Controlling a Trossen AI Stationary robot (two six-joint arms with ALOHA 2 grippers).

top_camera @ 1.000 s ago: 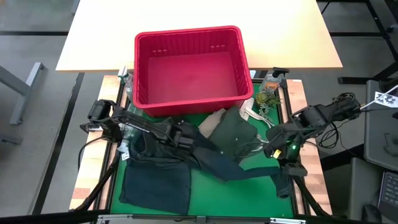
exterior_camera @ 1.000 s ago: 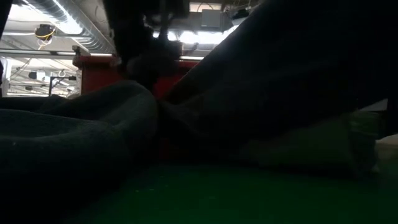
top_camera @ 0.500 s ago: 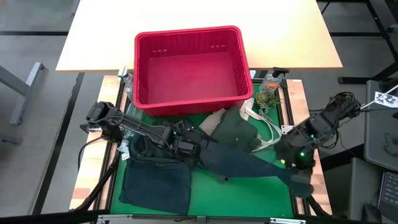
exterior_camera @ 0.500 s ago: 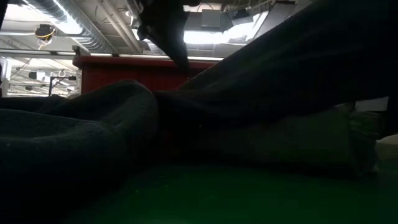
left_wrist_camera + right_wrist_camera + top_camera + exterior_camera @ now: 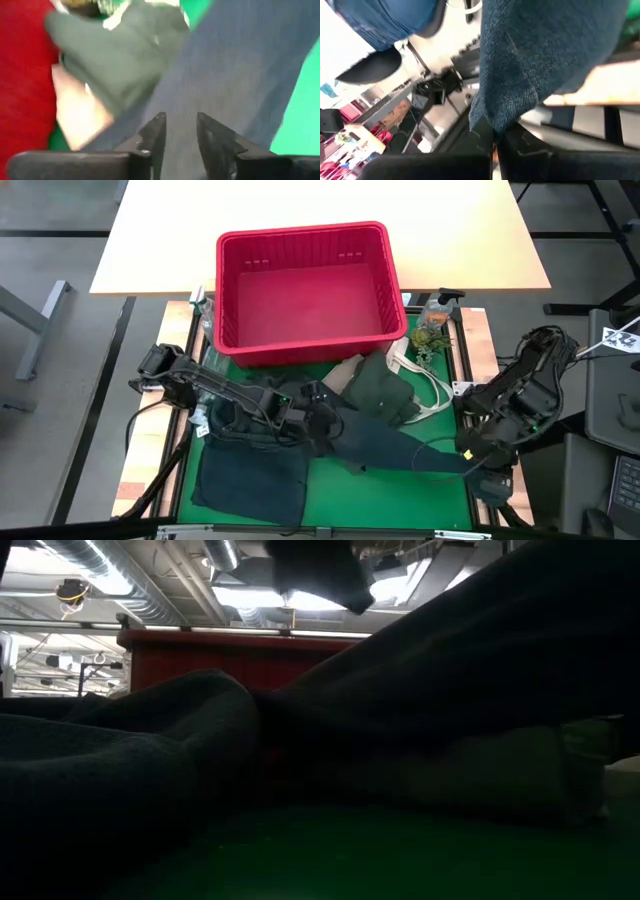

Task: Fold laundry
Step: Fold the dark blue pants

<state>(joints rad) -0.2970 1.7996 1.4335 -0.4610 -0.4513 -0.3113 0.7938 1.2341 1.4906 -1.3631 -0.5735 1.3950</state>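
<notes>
The right hand (image 5: pixel 482 468), past the table's (image 5: pixel 330 505) right edge, pinches the jeans (image 5: pixel 400 448) leg end; the left hand (image 5: pixel 179 131), slightly parted, holds nothing above them.

A red basket (image 5: pixel 308 292) is sitting at the far edge of the green mat (image 5: pixel 390 490) covering the tabletop. A spray bottle (image 5: pixel 437 307) and a small plant (image 5: pixel 425 338) are standing near the far right corner, beside a white cord (image 5: pixel 428 387).
</notes>
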